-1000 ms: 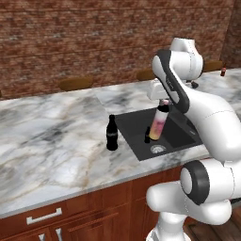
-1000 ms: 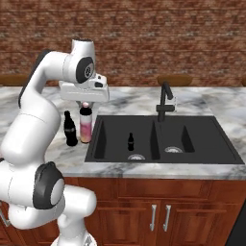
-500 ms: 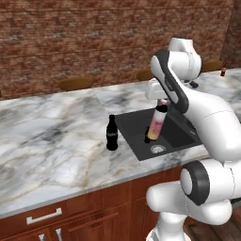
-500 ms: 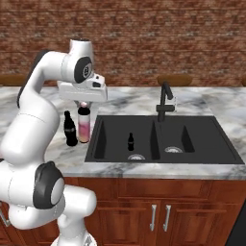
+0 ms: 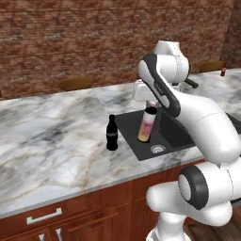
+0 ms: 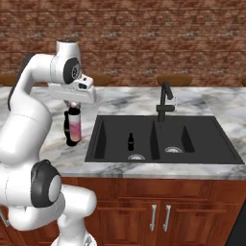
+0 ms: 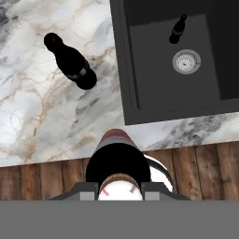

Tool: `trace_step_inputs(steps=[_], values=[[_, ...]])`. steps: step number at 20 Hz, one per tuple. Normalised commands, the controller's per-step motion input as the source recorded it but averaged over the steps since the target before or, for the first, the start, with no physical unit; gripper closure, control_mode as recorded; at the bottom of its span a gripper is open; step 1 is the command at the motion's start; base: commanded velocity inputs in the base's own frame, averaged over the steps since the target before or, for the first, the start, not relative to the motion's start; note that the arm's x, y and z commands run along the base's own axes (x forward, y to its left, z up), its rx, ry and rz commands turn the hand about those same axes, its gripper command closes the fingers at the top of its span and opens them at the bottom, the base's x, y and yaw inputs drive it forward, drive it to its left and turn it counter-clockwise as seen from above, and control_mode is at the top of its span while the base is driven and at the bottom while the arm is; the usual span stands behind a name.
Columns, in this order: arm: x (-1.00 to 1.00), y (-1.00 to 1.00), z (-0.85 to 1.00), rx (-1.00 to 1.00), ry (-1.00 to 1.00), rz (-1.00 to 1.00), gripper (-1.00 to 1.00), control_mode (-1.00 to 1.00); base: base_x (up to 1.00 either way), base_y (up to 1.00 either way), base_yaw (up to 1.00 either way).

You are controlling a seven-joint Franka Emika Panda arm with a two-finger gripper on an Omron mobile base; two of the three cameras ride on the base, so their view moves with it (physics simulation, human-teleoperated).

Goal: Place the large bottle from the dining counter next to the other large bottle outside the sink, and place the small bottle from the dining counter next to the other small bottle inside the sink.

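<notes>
My gripper (image 6: 74, 103) is shut on the neck of the large bottle (image 6: 75, 126), a pink-bodied bottle that hangs upright just left of the sink (image 6: 158, 139). Right behind it on the counter stands the other large bottle (image 5: 111, 133), all black. From the hand view, the held large bottle's top (image 7: 119, 164) sits between my fingertips (image 7: 88, 190), with the black one (image 7: 70, 61) up and to the left. The other small bottle (image 6: 130, 141) stands in the left basin near the drain (image 7: 186, 61). The small bottle (image 5: 223, 71) stands far right on the dining counter (image 5: 230, 80).
A black arched faucet (image 6: 165, 101) rises behind the sink's divider. The marbled counter (image 5: 52, 141) stretches wide to the left of the black bottle. Brown stool tops (image 5: 75, 83) sit behind the counter under a brick wall.
The arm has carried the pink bottle leftward, from over the sink's left rim to a spot closer to the tall black bottle. The grip has not changed.
</notes>
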Motion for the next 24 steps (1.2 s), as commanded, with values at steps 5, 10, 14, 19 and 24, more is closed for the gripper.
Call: trace_step_inputs(steps=[5,10,14,19,24], values=[[0.15,0.46,-0.6,-0.01,-0.04,-0.21,1.0,-1.0,0.0,0.0,0.0],[0.17,0.26,-0.45,-0.04,0.0,-0.25,1.0,-1.0,0.0,0.0,0.0],[0.15,0.0,-0.14,0.0,0.05,-0.32,1.0,-1.0,0.0,0.0,0.0],[0.15,0.0,-0.07,0.0,0.13,-0.25,1.0,-1.0,0.0,0.0,0.0],[0.07,0.0,-0.2,0.0,0.06,-0.06,1.0,-1.0,0.0,0.0,0.0]])
